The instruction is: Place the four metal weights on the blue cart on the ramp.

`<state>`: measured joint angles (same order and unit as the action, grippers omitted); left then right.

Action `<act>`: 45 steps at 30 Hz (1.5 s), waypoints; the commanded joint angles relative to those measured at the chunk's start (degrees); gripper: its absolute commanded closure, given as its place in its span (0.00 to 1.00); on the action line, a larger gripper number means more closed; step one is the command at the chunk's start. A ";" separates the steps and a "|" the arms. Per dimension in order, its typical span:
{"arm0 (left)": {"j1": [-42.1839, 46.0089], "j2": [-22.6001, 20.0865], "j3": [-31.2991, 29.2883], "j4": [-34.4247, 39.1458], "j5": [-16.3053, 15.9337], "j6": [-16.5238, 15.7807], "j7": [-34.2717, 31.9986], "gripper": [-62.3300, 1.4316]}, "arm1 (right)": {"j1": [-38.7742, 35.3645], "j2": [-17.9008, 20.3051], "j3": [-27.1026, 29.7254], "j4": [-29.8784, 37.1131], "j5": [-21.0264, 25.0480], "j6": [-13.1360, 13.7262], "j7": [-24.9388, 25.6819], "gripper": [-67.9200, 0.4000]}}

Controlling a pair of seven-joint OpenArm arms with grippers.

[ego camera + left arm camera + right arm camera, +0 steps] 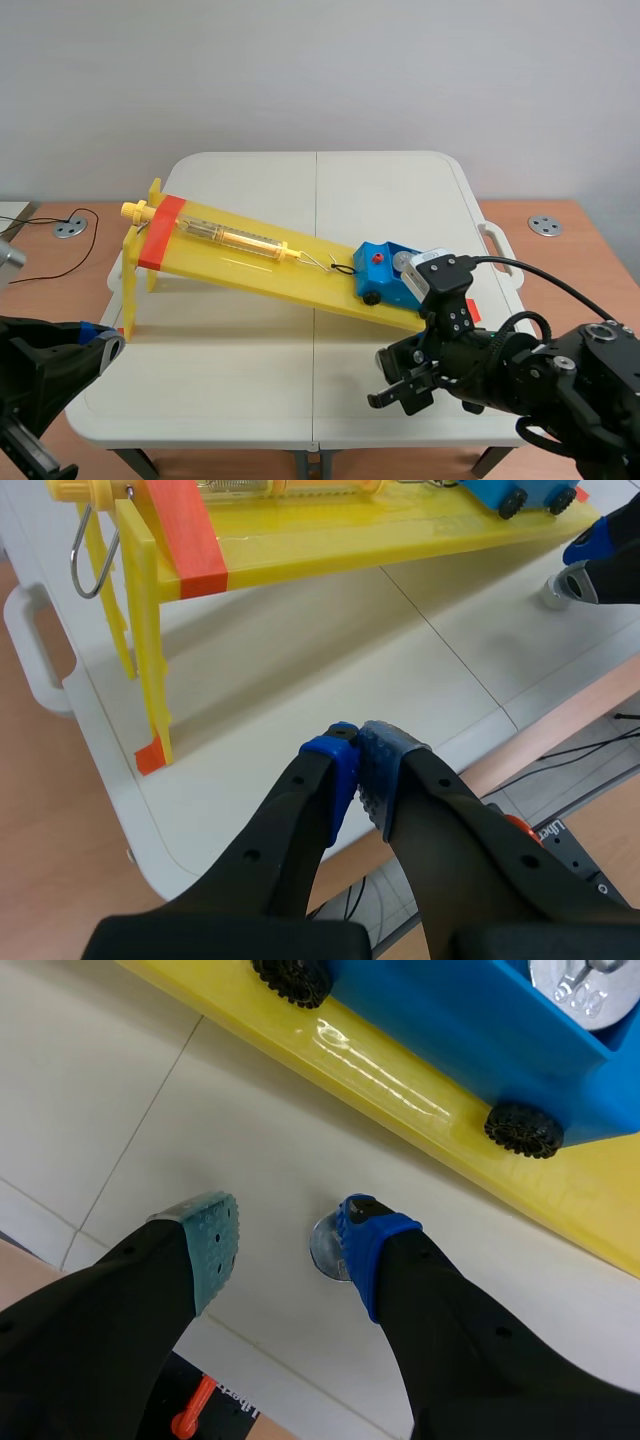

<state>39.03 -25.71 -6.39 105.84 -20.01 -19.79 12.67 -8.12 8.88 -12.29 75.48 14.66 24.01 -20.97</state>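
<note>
right gripper [288, 1250] hung low over the table [120, 1080], jaws part open and holding nothing; one weight [325, 1250] lay on the table inside them, close against the blue-padded side, though whether it touched i could not tell. just ahead stood the ramp [400, 1090], with the cart [470, 1030] at its low end and a second weight [585, 990] inside it. a spring scale [235, 237] lay higher up the ramp. left gripper [358, 770] hung over the table's near edge, well apart, jaws together on nothing.
</note>
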 commanded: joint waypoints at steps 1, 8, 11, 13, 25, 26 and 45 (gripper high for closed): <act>-1.90 1.25 -0.59 4.35 -4.22 -2.08 -5.05 0.93 | 4.15 0.94 0.85 4.04 -0.17 0.94 8.09 0.63; -1.90 1.25 -0.59 4.35 -4.22 -2.08 -5.05 0.93 | 4.15 0.96 -0.68 3.30 -3.54 -0.68 9.25 0.63; -1.90 1.25 -0.59 4.35 -4.22 -2.08 -5.05 0.93 | 4.33 0.94 -1.44 2.62 -3.98 -0.66 9.99 0.64; -1.90 1.25 -0.59 4.35 -4.22 -2.08 -5.05 0.93 | 4.52 0.94 -2.03 1.68 -4.00 -0.90 10.14 0.64; -1.92 1.25 -0.59 4.35 -4.22 -2.08 -5.07 0.93 | 6.21 0.96 -4.07 -2.82 -4.15 -1.95 11.10 0.64; -1.92 1.25 -0.59 4.35 -4.22 -2.08 -5.07 0.93 | 6.21 0.96 -4.07 -2.82 -4.48 -1.95 11.45 0.64; -1.92 1.25 -0.59 4.35 -4.22 -2.08 -5.07 0.93 | 3.85 1.42 -0.83 3.28 -5.51 -4.09 9.29 0.64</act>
<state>39.00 -25.71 -6.39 105.84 -20.01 -19.79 12.67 -6.66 8.93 -15.49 72.40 7.92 21.63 -16.71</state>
